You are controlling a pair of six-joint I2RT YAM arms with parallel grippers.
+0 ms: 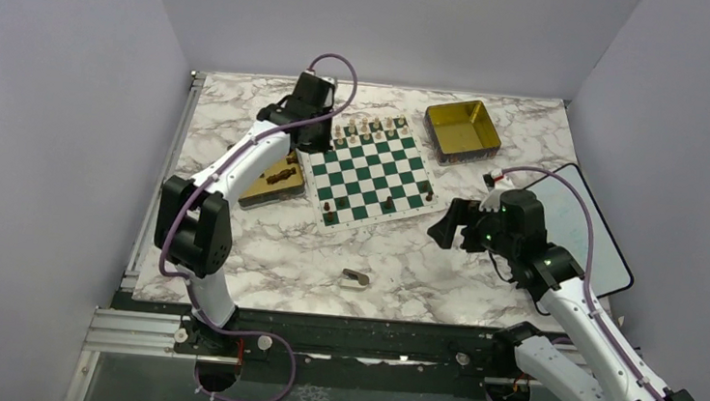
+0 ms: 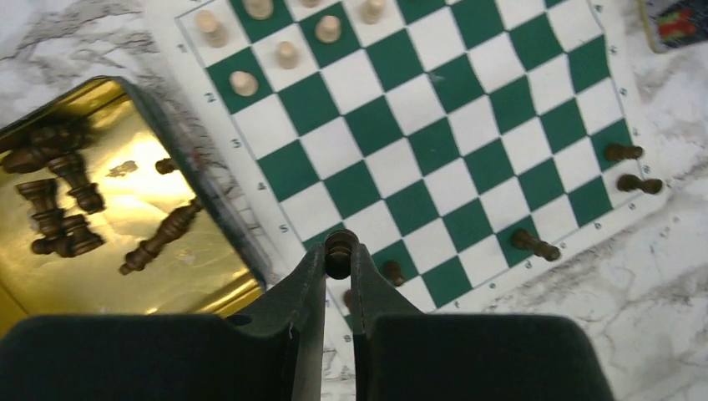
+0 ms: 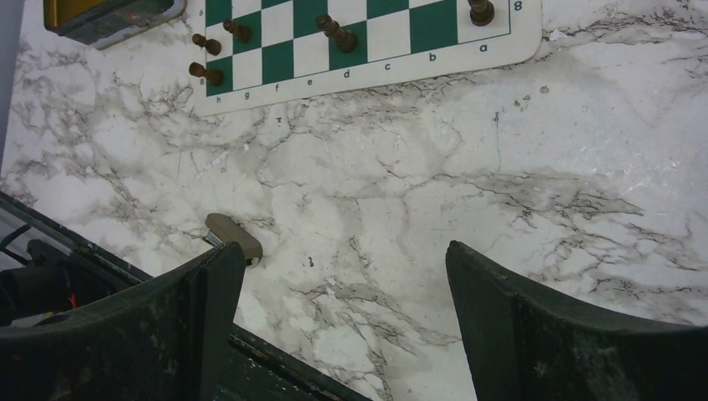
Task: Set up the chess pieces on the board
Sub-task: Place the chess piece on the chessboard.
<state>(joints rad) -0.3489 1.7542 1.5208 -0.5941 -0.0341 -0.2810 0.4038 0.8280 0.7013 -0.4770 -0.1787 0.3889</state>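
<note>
From above, our left gripper (image 1: 314, 142) hangs over the left edge of the board (image 1: 373, 173)

Its wrist view shows it pinching a dark chess piece (image 2: 340, 246); we judge this mid-placement, and next we must set it upright on its square

Right wrist: our right gripper (image 3: 342, 276) gapes empty above the marble table (image 3: 417, 184)

On the table (image 1: 259, 250) the board (image 1: 366, 170) has a tin (image 1: 253, 194) of chess pieces (image 1: 282, 176) just beside its left edge, a second tin (image 1: 466, 153) behind its right corner, a small stapler (image 1: 356, 278) before it
</note>
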